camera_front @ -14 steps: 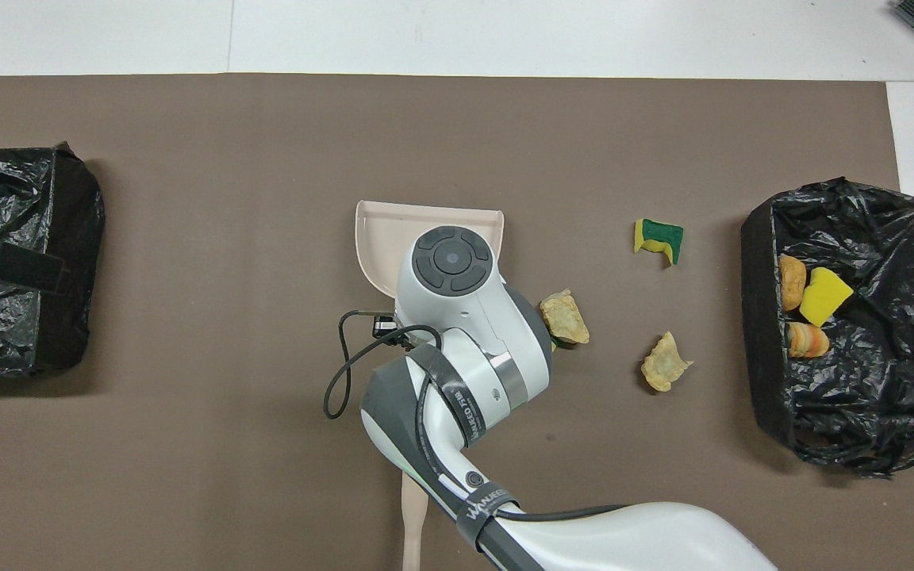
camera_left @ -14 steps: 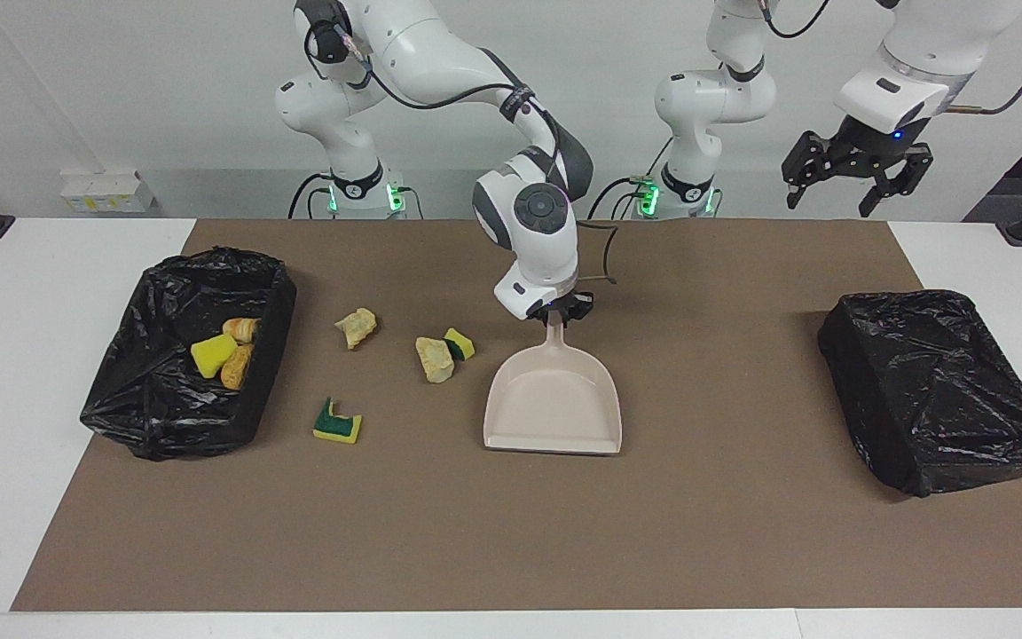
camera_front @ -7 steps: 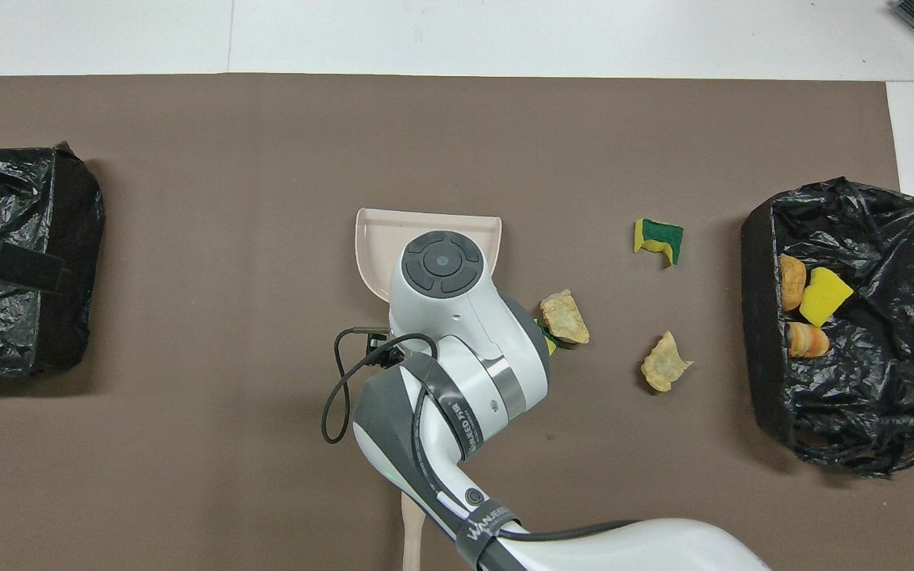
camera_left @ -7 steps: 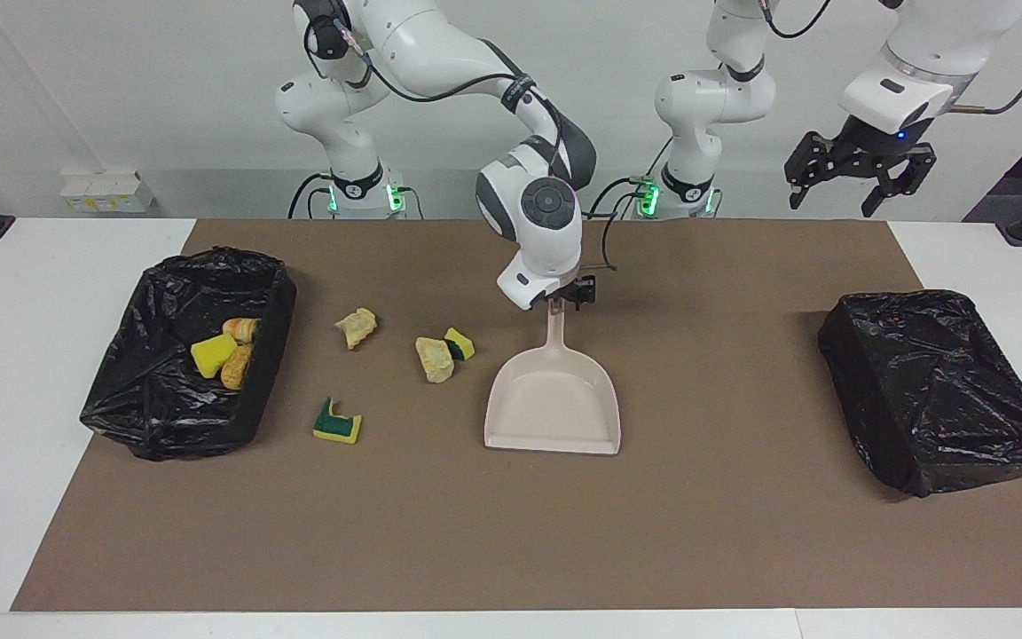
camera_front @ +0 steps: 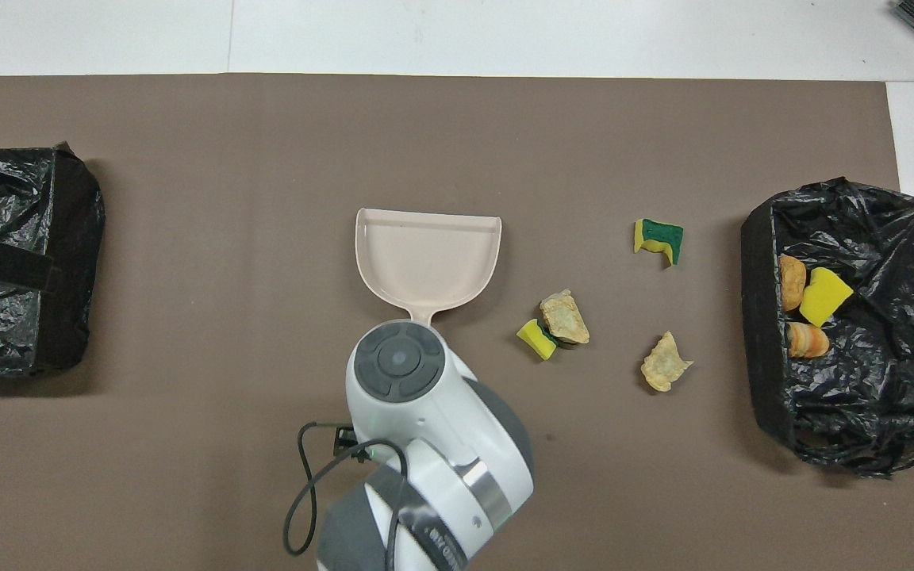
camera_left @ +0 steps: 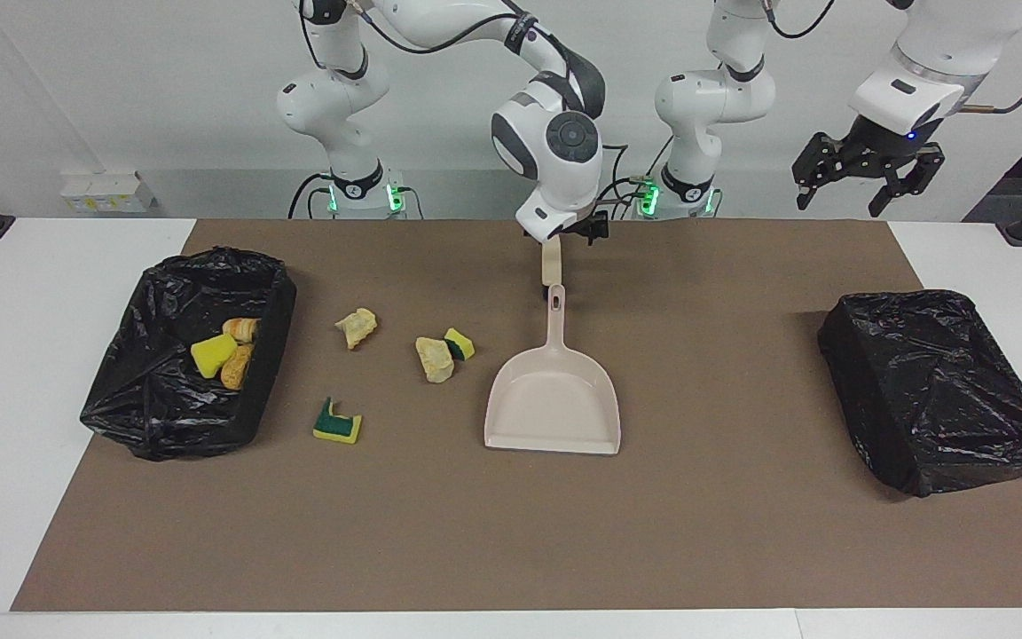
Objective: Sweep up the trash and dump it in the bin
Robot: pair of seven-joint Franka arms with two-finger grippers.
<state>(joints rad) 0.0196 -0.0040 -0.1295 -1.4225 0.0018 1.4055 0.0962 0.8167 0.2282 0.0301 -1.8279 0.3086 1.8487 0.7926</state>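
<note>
Several trash scraps lie on the brown mat: a tan lump [camera_left: 357, 327], a second tan lump [camera_left: 434, 358] touching a yellow green-backed sponge piece [camera_left: 459, 343], and a green-and-yellow sponge [camera_left: 337, 422]. A yellow sponge [camera_left: 212, 354] and two orange lumps [camera_left: 237, 366] lie in the open black-lined bin [camera_left: 165, 417] at the right arm's end. The beige dustpan [camera_left: 553, 404] lies flat and free, its handle pointing at the robots. My right gripper [camera_left: 569, 232] is open and raised over a beige brush handle [camera_left: 551, 262]. My left gripper [camera_left: 866, 173] waits open, high up.
A second bin wrapped in black bag [camera_left: 937, 390] stands at the left arm's end. In the overhead view the right arm's wrist [camera_front: 397, 361] covers the dustpan's handle end and the brush. The scraps [camera_front: 564, 316] lie between the dustpan [camera_front: 428, 254] and the open bin [camera_front: 846, 206].
My right gripper has let go of the dustpan handle, risen and drawn back toward the robots. The dustpan stays where it was. The left arm has hardly moved.
</note>
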